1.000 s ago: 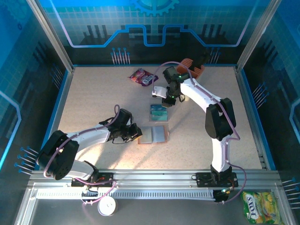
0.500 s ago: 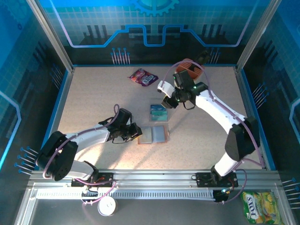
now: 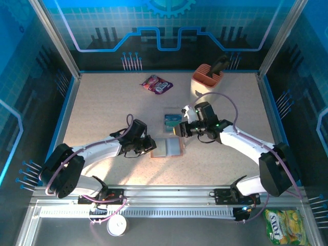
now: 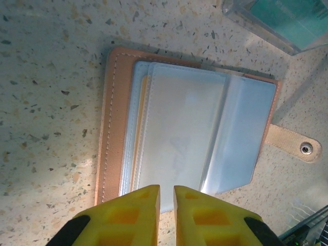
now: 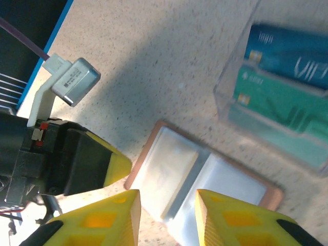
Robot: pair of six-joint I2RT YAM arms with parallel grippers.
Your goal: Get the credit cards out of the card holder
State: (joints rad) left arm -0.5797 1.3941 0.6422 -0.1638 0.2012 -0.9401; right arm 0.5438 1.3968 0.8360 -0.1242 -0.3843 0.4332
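bright overhead light, blue cast at edges — soft shadows, right wrist view slightly blurred

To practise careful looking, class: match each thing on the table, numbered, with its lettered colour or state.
Things:
1. card holder
2. credit cards
3. snack packet
4. caddy

Colour or state:
A. purple
B. inside a clear box
C. peach-coloured
D. lying open and flat

Pairs: 1-D, 2-B, 3-A, 4-C
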